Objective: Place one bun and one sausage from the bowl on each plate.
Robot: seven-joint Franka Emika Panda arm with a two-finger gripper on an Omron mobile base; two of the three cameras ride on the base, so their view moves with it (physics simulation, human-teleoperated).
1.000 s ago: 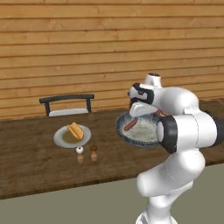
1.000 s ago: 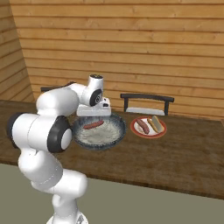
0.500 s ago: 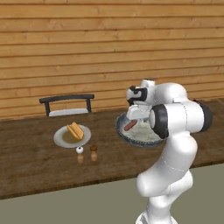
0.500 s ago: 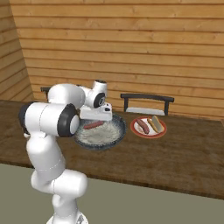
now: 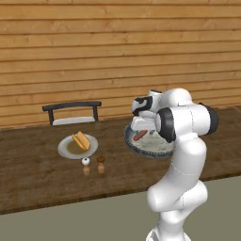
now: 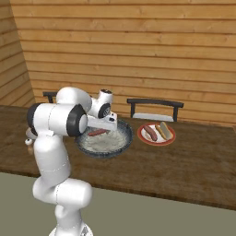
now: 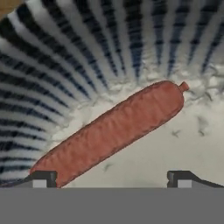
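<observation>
One plate holds bun and sausage, the other plate just a bun — so with my gripper spread wide and empty over the bowl, the last sausage waits below.

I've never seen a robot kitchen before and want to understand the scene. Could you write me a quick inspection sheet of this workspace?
Surface: dark wooden counter.
Job's things: bowl holds one sausage; left plate carries a bun alone; right plate carries a sausage and a bun.
Clutter: two small shakers in front of the left plate.
Grippers: gripper hangs over the bowl, fingers wide open but not astride the sausage, holding nothing.
Cables: nothing seen.
Surroundings: wood-plank wall; two dark chairs behind the counter.
</observation>
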